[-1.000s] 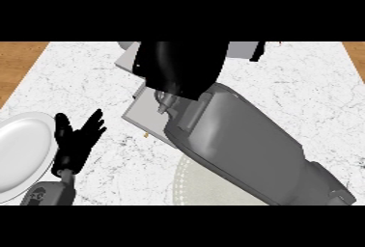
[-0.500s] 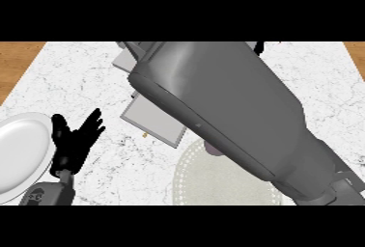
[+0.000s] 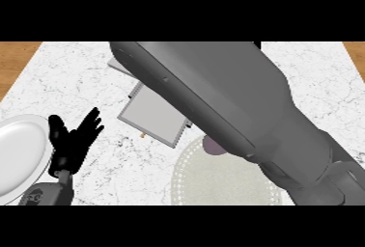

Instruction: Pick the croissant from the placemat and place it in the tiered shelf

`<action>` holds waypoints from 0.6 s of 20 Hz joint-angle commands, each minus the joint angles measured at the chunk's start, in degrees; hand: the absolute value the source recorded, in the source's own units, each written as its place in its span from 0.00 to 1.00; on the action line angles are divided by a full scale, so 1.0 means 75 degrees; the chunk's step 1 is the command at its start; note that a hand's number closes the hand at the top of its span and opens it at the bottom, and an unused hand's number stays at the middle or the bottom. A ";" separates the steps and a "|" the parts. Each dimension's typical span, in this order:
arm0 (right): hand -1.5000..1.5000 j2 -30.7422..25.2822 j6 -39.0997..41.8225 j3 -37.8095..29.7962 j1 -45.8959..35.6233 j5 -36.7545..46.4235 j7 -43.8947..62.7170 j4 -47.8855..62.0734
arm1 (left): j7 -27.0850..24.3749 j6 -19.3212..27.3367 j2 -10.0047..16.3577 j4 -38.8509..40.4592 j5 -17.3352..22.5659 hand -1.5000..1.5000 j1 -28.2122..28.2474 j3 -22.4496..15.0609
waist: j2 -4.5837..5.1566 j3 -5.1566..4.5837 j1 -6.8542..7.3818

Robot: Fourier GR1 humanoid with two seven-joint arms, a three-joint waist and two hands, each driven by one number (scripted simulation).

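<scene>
The right forearm (image 3: 235, 106) is the biggest thing in the head view. It runs from the lower right corner up to the top middle and covers much of the white marble counter (image 3: 78, 77). The right hand does not show, so I cannot tell its fingers or what it holds.

Under the forearm lies the round pale placemat (image 3: 214, 185), partly hidden. Above it stands the grey shelf (image 3: 153, 113), also partly covered by the arm. A white plate (image 3: 21, 154) is at the left edge. Just beside it the left hand (image 3: 71, 144) rests with straight fingers pointing up and holds nothing.

A small dull lump (image 3: 212, 146) shows at the arm's edge, at the placemat's upper rim. I cannot tell if it is the croissant.
</scene>
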 commanded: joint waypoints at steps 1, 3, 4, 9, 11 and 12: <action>1.00 0.0081 -0.0823 0.0004 -0.0107 -0.0041 0.1146 0.0805 | -0.0096 -0.0117 -0.0005 0.0181 0.0053 0.50 0.0236 0.0050 | 0.0047 -0.0029 -0.0044; 1.00 0.0081 -0.0722 0.0119 -0.0219 -0.0195 0.1216 0.0977 | 0.0042 -0.0086 -0.0113 0.0066 0.0012 0.50 0.0258 -0.0087 | 0.0026 -0.0026 -0.0048; 1.00 0.0081 -0.0825 -0.0221 -0.0183 0.0077 0.0937 0.1204 | -0.0056 -0.0200 0.0113 0.0151 0.0156 0.50 0.0279 0.0203 | 0.0034 -0.0022 -0.0143; 1.00 0.0082 -0.1376 0.0124 -0.0472 -0.0268 0.0729 0.1723 | 0.0090 -0.0063 -0.0011 -0.0209 0.0004 0.50 0.0212 0.0031 | 0.0045 -0.0025 -0.0009; 1.00 0.0082 -0.1523 -0.0194 -0.0139 -0.0024 0.0229 0.1574 | -0.0032 -0.0307 0.0162 -0.0052 0.0173 0.50 0.0533 0.0234 | 0.0008 -0.0012 -0.0234; 1.00 0.0082 -0.1706 -0.0072 -0.0255 -0.0257 0.0264 0.1657 | -0.0032 -0.0342 0.0125 0.0093 0.0185 0.50 0.0320 0.0238 | 0.0031 -0.0019 -0.0156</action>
